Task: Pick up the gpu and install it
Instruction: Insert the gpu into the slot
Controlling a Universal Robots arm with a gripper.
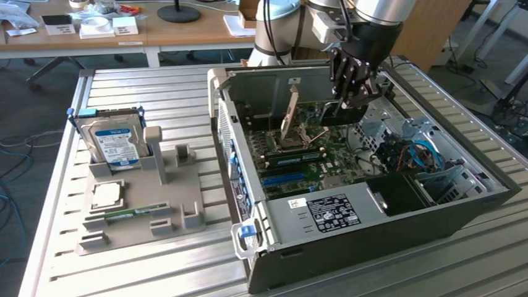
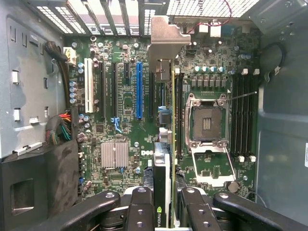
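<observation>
Green graphics card (image 2: 162, 161) pinched edge-on in gripper (image 2: 163, 199), fingers clamped on both faces. Card upright inside open computer case (image 1: 347, 213), over motherboard (image 2: 120, 110), between blue slot (image 2: 139, 89) and processor socket (image 2: 207, 122).

The gpu (image 2: 162, 168) — green board, black cooler, silver end bracket — is held upright on edge over the motherboard (image 2: 126, 103).
</observation>
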